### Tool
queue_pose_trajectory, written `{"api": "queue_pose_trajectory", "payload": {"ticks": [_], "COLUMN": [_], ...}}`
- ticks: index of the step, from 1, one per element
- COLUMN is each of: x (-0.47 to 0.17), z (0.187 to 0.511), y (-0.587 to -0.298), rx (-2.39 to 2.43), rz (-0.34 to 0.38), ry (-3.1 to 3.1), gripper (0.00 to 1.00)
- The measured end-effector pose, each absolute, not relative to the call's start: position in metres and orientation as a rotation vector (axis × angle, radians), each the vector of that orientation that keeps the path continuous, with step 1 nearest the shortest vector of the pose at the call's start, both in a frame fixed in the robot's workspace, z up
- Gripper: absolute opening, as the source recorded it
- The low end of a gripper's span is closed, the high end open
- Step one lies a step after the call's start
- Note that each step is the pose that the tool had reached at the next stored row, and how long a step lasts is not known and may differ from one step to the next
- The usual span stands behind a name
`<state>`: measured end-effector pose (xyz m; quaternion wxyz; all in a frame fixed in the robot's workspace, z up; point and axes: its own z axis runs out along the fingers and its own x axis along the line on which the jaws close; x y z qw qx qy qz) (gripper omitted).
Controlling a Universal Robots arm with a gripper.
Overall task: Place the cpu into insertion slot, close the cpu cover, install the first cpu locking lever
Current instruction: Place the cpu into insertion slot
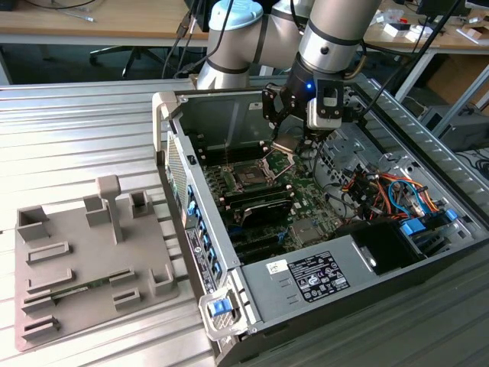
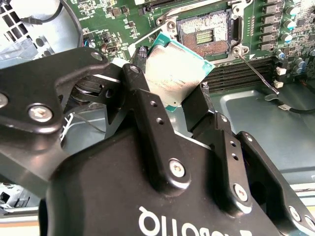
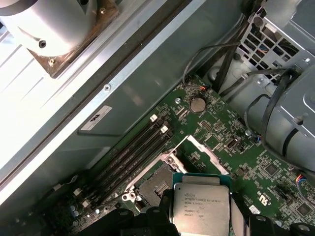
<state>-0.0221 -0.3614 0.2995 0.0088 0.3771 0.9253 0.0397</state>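
Above an open computer case [image 1: 252,306], my gripper [image 2: 170,86] is clamped on the cpu [image 2: 177,69], one finger on each of two opposite edges. I hold the chip by its edges, I judge, so that its gold underside stays untouched and its flat faces stay free for a straight drop into the slot [image 2: 204,32].

In the first wrist view the cpu [image 3: 202,201] sits between my fingers [image 3: 167,211] with its printed metal top facing the camera. In the second wrist view it is tilted, not yet level with the board [image 2: 123,14].

The chip is not seated. In the exterior view the gripper [image 1: 290,141] hangs just above the board, and the slot [image 1: 276,162] lies close by at about seven o'clock from the chip. The two are near but apart.

In the first wrist view the cover [image 3: 211,157] stands swung up off the slot [image 3: 155,184], which I take to be why the socket's dark centre shows bare and ready. The cover is not closed, and I cannot tell how the lever lies.

A grey parts tray [image 1: 84,306] rests on the table [image 1: 76,130] at about nine o'clock from the case, well apart from my work.
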Motion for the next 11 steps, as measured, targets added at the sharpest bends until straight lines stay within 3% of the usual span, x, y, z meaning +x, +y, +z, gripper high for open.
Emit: {"api": "queue_pose_trajectory", "payload": {"ticks": [11], "x": [-0.0221], "z": [0.2994], "y": [-0.3614], "rx": [1.194], "rz": [0.124], "ry": [2.884], "gripper": [0.55]}}
